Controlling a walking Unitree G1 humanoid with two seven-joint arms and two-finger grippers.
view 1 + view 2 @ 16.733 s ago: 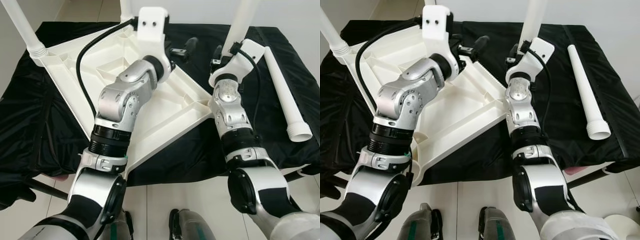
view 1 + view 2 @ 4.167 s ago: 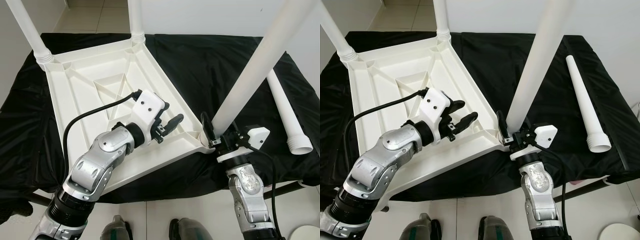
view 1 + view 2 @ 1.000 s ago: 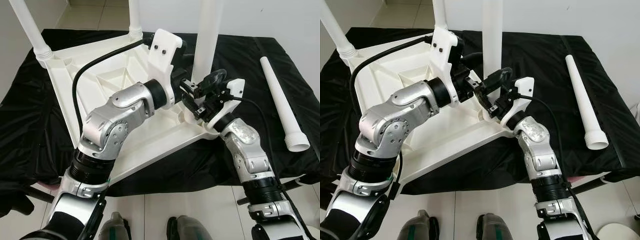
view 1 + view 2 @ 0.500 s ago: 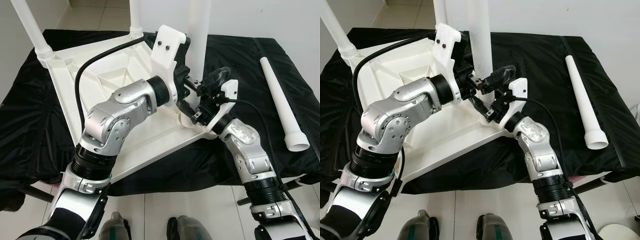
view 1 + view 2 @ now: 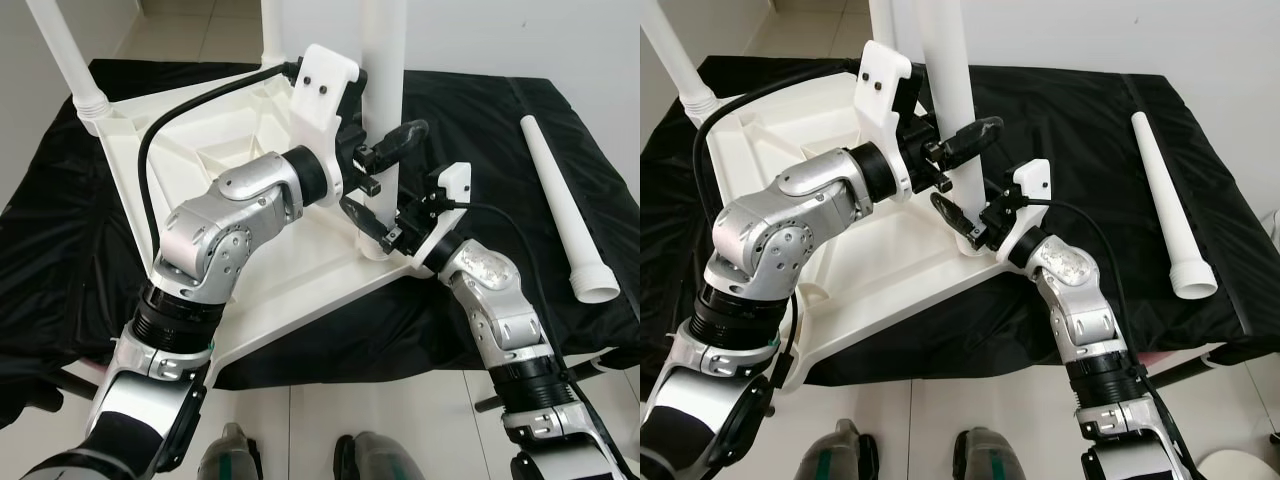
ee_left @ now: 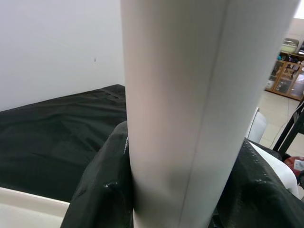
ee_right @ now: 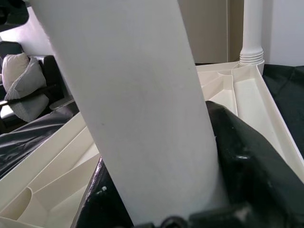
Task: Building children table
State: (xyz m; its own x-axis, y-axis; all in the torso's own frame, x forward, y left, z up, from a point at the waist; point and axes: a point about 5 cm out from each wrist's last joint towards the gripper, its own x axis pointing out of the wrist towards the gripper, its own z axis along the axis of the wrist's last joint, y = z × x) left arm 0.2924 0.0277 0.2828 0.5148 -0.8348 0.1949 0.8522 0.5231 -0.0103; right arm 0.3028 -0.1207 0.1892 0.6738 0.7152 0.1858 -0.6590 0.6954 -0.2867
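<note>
You have both hands on the same white leg (image 5: 384,100), which stands upright in the near right corner of the upturned white tabletop (image 5: 230,150) on the black-covered table (image 5: 470,120). The left hand (image 5: 378,180) grips the leg higher up, one finger (image 5: 400,133) wrapped round its right side and the other crossing its front lower down; both wrist views show black fingers pressed against the white tube. The right hand (image 5: 388,228) clamps the leg at its base, right by the corner socket. A second ago the leg leaned slightly right and your left hand sat lower; now the leg stands straighter and the left hand has climbed, so it looks close to seated, though you cannot see whether it is fully home in its socket. Two more legs (image 5: 70,65) already stand at the far corners, and the last loose leg (image 5: 565,210) lies on the cloth well to the right, so one corner remains unfilled. No brand, label or writing is readable anywhere.
</note>
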